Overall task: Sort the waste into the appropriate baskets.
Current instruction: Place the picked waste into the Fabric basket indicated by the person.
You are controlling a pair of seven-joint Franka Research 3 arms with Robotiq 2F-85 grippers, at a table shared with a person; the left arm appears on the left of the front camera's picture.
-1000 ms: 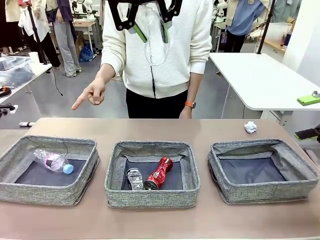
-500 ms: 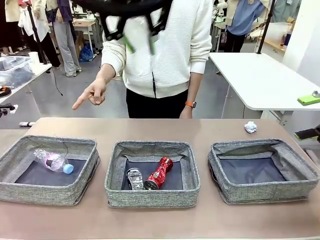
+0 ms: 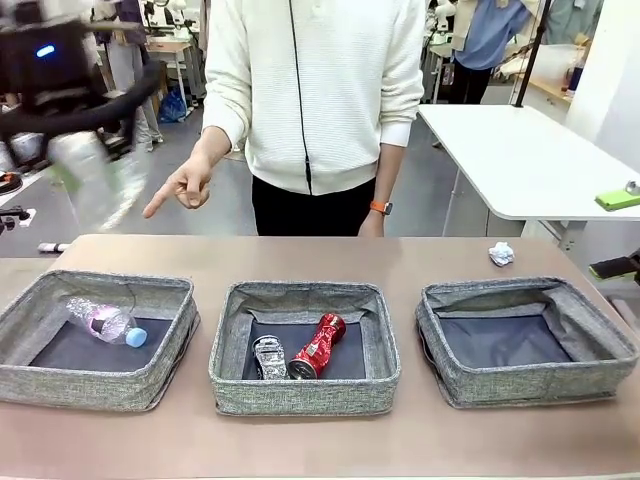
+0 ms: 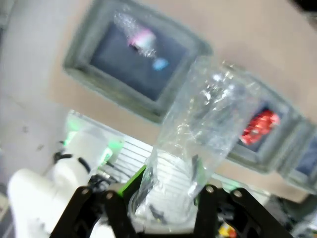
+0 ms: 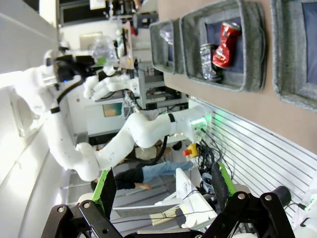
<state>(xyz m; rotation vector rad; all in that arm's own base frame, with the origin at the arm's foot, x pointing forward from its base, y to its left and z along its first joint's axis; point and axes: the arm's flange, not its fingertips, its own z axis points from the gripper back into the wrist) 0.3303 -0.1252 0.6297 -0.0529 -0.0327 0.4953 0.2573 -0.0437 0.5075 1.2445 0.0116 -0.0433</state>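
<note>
My left hand (image 4: 158, 198) clamps crumpled plastic container (image 4: 208, 129), upper left, above left basket (image 3: 95, 340) holding bottle (image 3: 105, 322); plastics together.

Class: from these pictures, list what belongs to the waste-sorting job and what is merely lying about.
Job: three baskets; plastic bottle; crushed can; red soda can; paper ball; crumpled plastic container gripped by the left hand.

Lying about: blue bag on the floor.
</note>
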